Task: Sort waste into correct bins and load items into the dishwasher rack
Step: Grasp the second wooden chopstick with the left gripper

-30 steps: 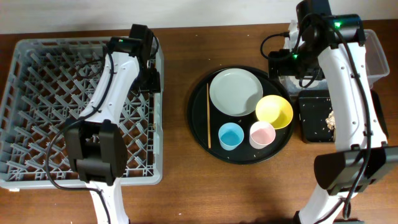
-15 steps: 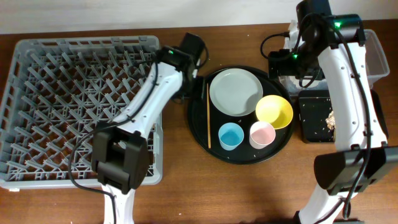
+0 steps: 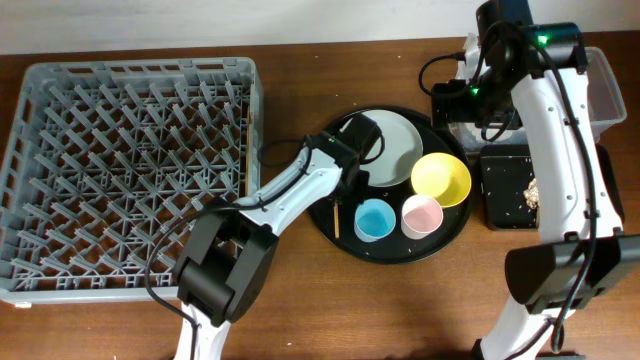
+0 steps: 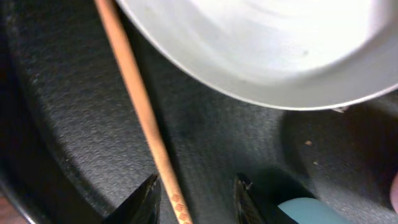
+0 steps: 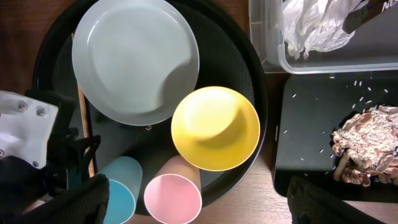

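Seemingly starting to load, with left gripper (image 4: pixel 198 200) spread open astride the chopstick (image 4: pixel 140 106) beside the plate (image 4: pixel 267 43); next, closing to clamp the chopstick.

The left arm (image 3: pixel 295 185) and right arm (image 3: pixel 560 150) are white-shelled, black-jointed, with black cables (image 3: pixel 428 68).

We count one dishwasher rack (image 3: pixel 130 66) and one round black tray (image 3: pixel 390 250). On that tray we find one plate (image 3: pixel 400 145), one yellow bowl (image 3: pixel 441 179) and two cups, a blue cup (image 3: pixel 371 218) and a pink cup (image 3: pixel 421 215). We can make out two chopsticks, one in the rack. There are two bins: one clear tub (image 5: pixel 323 62) and one shallow black tray (image 5: pixel 305 155). We see one crumpled tissue (image 5: pixel 314 25), one wrapper (image 5: pixel 367 146), and loose grains (image 5: pixel 357 83) too small to count. Two arms are in view: the left arm (image 3: pixel 300 185) and the right arm (image 3: pixel 565 150).
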### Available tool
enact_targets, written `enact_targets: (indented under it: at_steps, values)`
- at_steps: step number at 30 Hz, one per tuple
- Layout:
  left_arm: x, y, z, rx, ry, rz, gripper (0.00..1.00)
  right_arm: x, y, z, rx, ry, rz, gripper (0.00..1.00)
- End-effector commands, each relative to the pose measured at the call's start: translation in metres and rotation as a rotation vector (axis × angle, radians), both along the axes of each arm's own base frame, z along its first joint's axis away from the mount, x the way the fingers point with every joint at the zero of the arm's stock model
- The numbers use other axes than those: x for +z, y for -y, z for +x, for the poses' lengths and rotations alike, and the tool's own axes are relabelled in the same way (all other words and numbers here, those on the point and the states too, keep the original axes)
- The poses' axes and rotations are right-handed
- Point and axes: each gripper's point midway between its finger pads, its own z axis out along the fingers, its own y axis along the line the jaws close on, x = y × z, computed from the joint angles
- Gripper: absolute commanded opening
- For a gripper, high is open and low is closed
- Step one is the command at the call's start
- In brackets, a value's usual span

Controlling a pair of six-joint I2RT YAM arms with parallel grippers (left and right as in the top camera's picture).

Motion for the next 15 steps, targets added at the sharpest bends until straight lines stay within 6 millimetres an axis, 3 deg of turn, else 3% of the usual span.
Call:
enact_targets:
  at_steps: [1,8,15]
  values:
    - [0.006,-0.005,0.003,0.051,0.02,0.003,0.38,0.004,0.002,0.0,-0.003,0.012,-0.008,0.92]
    - [-0.022,-0.011,-0.001,0.071,-0.035,0.042,0.36,0.004,0.002,0.0,-0.002,0.012,-0.008,0.92]
    - [-0.039,-0.025,-0.001,0.187,-0.093,0.058,0.28,0.004,0.002,0.0,-0.003,0.011,-0.008,0.92]
